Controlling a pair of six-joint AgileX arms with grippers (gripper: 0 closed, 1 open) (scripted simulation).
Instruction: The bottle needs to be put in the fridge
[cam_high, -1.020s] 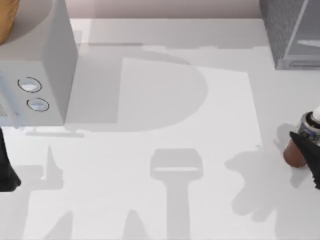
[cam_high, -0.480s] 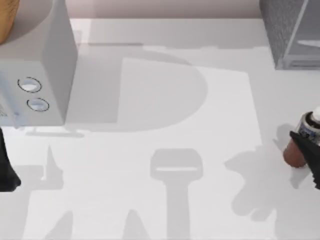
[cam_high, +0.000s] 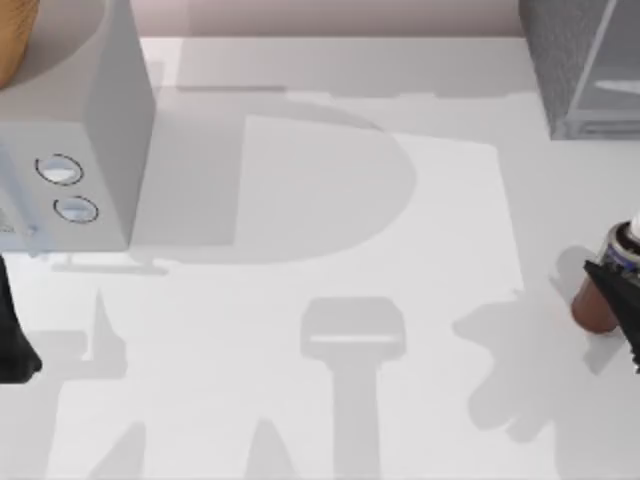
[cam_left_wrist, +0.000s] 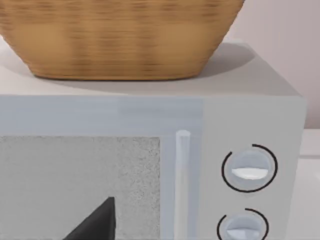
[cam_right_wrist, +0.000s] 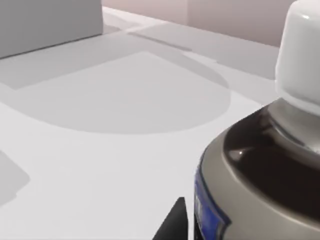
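The brown bottle (cam_high: 596, 302) with its white cap and blue-grey label stands at the table's right edge, and it looms close in the right wrist view (cam_right_wrist: 260, 170). My right gripper (cam_high: 615, 292) is shut around its upper body, one dark finger crossing the label. The fridge (cam_high: 572, 62), a dark grey speckled cabinet with a paler panel, sits at the back right corner, well behind the bottle. My left arm (cam_high: 14, 338) is parked at the left edge, in front of the pale box.
A pale grey box with two round dials (cam_high: 92, 120) stands at the back left, seen close in the left wrist view (cam_left_wrist: 150, 115). A wicker basket (cam_left_wrist: 120, 40) rests on top of it. White table (cam_high: 330, 230) spreads between both sides.
The bottle and my right gripper have shifted together slightly to the right, and the cap is now partly past the picture's edge. The left arm has not moved.
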